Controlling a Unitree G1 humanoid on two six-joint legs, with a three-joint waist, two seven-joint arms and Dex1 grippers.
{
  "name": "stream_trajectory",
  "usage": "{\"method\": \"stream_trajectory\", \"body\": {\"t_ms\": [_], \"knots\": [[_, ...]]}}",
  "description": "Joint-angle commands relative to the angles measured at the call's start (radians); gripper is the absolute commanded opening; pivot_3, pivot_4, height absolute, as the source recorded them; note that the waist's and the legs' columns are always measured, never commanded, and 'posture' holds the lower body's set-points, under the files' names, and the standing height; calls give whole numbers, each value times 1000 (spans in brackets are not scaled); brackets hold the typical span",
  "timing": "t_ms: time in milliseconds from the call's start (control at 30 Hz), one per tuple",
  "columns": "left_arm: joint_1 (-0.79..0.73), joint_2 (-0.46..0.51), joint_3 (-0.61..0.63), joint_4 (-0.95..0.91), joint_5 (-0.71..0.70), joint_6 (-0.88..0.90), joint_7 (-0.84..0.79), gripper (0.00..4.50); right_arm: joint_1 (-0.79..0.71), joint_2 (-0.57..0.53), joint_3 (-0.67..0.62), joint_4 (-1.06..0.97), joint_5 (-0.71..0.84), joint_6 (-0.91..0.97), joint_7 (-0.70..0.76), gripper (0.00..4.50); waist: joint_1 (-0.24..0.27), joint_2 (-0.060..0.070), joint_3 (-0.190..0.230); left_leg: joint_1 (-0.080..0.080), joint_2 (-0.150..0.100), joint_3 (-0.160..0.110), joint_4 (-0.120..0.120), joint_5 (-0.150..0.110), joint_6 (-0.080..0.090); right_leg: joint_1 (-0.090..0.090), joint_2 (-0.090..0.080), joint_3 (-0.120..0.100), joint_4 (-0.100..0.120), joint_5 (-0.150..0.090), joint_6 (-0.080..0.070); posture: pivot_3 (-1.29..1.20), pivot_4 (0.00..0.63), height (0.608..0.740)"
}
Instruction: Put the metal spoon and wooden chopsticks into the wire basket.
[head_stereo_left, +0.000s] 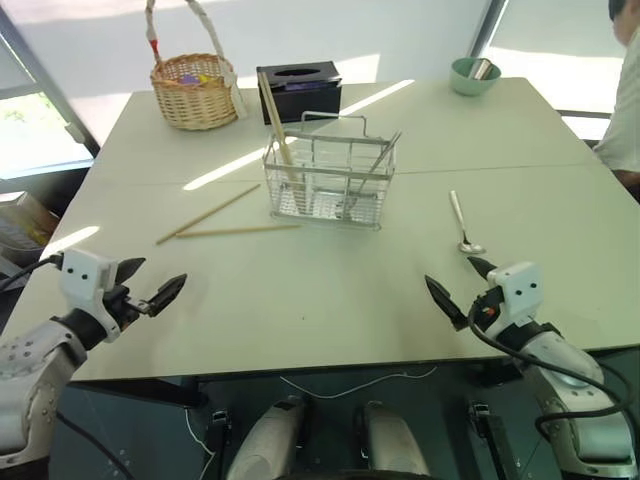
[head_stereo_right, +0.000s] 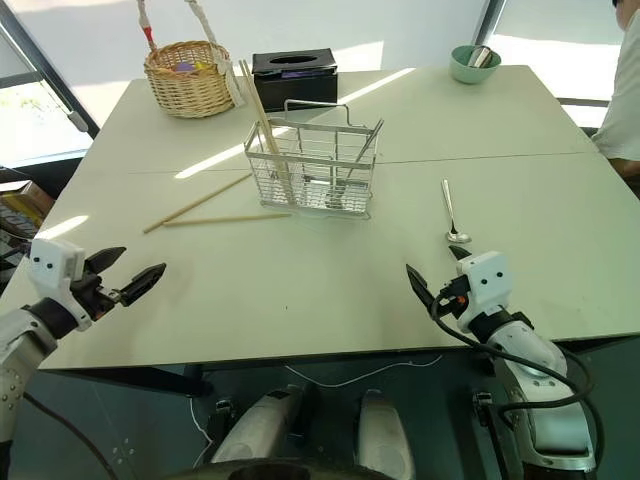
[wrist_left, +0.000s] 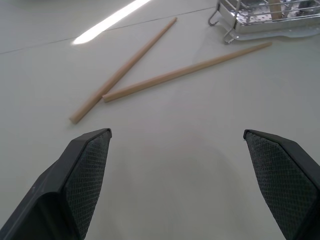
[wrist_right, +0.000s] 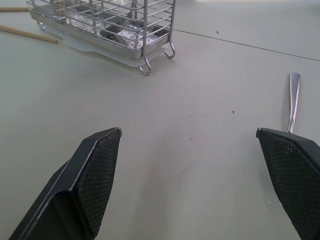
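Metal spoon (head_stereo_left: 462, 226): lies flat on worktop (head_stereo_left: 330, 300), just beyond my right hand (head_stereo_left: 462, 283), spread empty. Judged light, stiff, slippery; pinch mid-handle. Wooden chopsticks (head_stereo_left: 225, 222) left of wire basket (head_stereo_left: 330, 180); left hand (head_stereo_left: 155, 285) spread empty.

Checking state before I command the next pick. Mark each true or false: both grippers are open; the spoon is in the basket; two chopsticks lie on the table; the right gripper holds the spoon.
1. Both the left gripper and right gripper are open: true.
2. The metal spoon is in the wire basket: false, it lies on the table.
3. Two wooden chopsticks lie on the table: true.
4. The right gripper holds the spoon: false, it is empty.
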Motion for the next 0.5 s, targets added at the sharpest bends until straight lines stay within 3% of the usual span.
{"method": "stream_trajectory", "body": {"t_ms": [33,500], "knots": [[-3,-3,11,-17,0,-33,-3,4471,-6,-9,-19,-50,10,-2,1,4500,0,0,0,0,0,0,0,0,0,0,0,0,0,0,0,0,150,725],[19,5,14,-31,-10,-8,-3,4471,-12,-4,-16,-71,10,19,-10,4500,0,0,0,0,0,0,0,0,0,0,0,0,0,0,0,0,150,725]]}}
